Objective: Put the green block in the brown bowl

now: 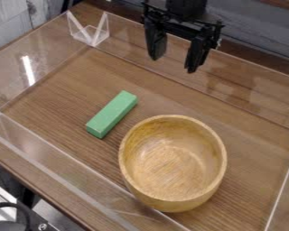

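Observation:
The green block lies flat on the wooden table, angled from lower left to upper right. Just right of it and nearer the front sits the brown bowl, a big round wooden bowl with nothing inside. My gripper hangs above the back of the table, well behind both the block and the bowl. Its black fingers point down and stand apart, open, with nothing between them.
A clear plastic wall rims the table on the left, front and right. A small clear triangular stand sits at the back left corner. Bare wood stretches between the gripper and the bowl.

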Controlling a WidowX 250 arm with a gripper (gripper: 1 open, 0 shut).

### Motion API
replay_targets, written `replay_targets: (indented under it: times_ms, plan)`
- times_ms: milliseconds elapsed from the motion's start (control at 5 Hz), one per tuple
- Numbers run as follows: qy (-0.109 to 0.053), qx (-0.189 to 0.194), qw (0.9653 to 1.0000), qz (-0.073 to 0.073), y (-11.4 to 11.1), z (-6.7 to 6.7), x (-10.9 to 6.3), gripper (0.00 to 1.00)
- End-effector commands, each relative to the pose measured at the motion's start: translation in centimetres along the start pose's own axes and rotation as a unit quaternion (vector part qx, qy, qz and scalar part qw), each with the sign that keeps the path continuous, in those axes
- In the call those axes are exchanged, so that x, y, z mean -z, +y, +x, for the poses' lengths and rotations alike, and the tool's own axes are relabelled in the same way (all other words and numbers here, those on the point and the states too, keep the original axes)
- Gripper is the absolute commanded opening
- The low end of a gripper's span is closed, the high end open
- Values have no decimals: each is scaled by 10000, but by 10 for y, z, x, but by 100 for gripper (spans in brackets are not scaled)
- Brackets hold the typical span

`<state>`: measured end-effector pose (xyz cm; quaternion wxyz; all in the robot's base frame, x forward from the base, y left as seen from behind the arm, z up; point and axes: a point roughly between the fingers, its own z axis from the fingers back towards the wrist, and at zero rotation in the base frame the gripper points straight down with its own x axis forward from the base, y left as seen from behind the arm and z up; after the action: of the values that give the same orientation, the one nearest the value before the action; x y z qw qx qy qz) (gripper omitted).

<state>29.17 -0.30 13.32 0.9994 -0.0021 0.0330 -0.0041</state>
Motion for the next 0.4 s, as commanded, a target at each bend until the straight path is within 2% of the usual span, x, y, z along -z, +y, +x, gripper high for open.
replay_targets:
  times_ms: [0,200]
  plan:
    - [49,187,9998,0,12,-8,9,100]
    - [162,563,9983,26,31,-27,32,100]
